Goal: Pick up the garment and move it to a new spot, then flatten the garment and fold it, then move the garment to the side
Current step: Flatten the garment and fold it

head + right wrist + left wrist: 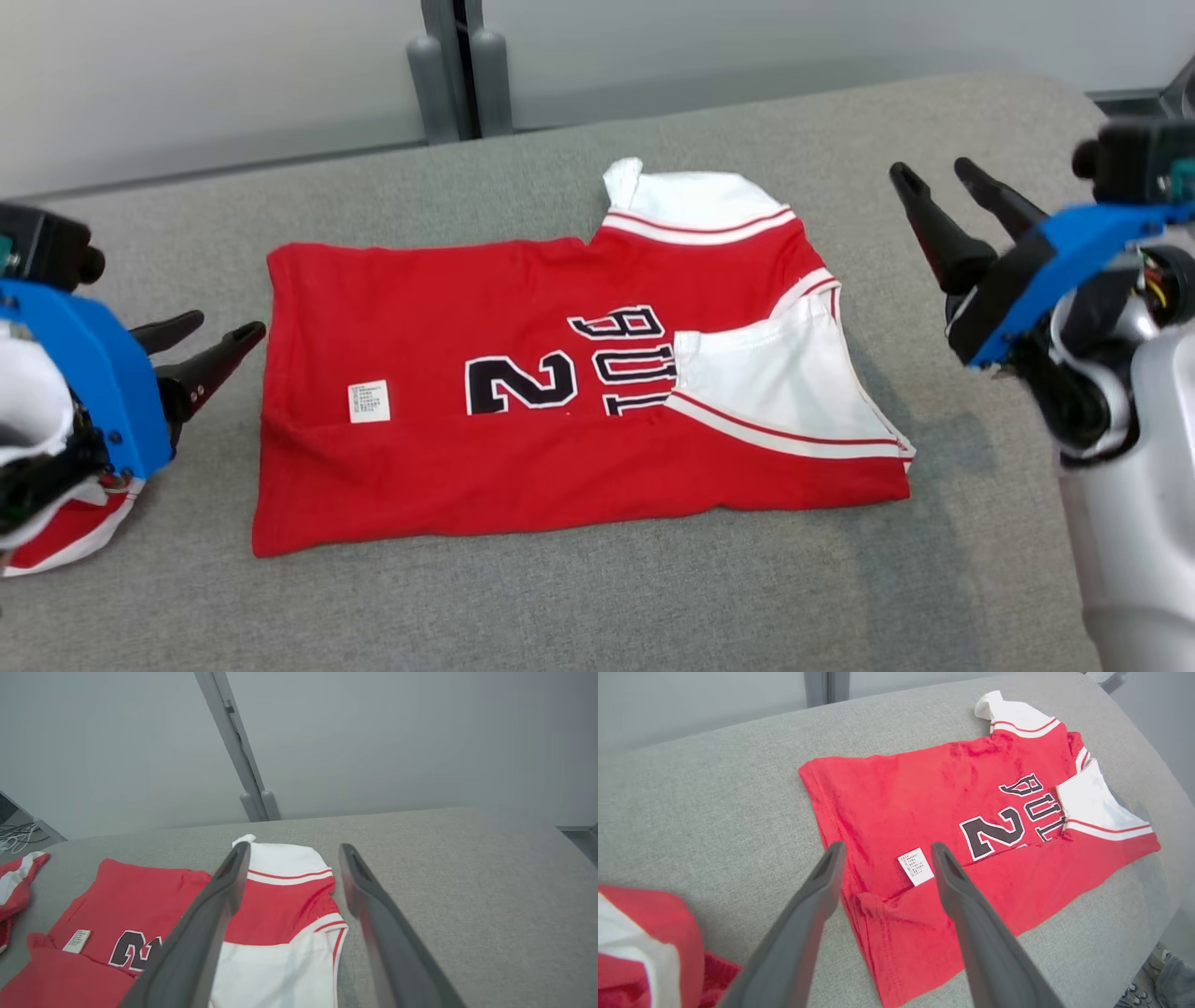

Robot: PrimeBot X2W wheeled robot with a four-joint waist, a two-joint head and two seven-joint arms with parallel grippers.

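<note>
The garment [523, 373] is a red jersey with white sleeves and black lettering, lying folded and flat on the grey cushioned surface [653, 597]. My left gripper [217, 338] hovers just off its left edge, open and empty. In the left wrist view the garment [924, 802] lies under and beyond the left gripper [886, 850], with a white label [915, 866] between the fingers. My right gripper [934, 172] is raised off the garment's right side, open and empty. In the right wrist view the right gripper [290, 848] stands above the garment's [285, 905] white sleeve end.
A second red and white garment [65, 532] lies bunched at the near left, under my left arm, also seen in the left wrist view [640, 947]. A grey post [457, 65] stands behind the surface against the pale wall. A shoe [1134, 994] shows past the surface's edge.
</note>
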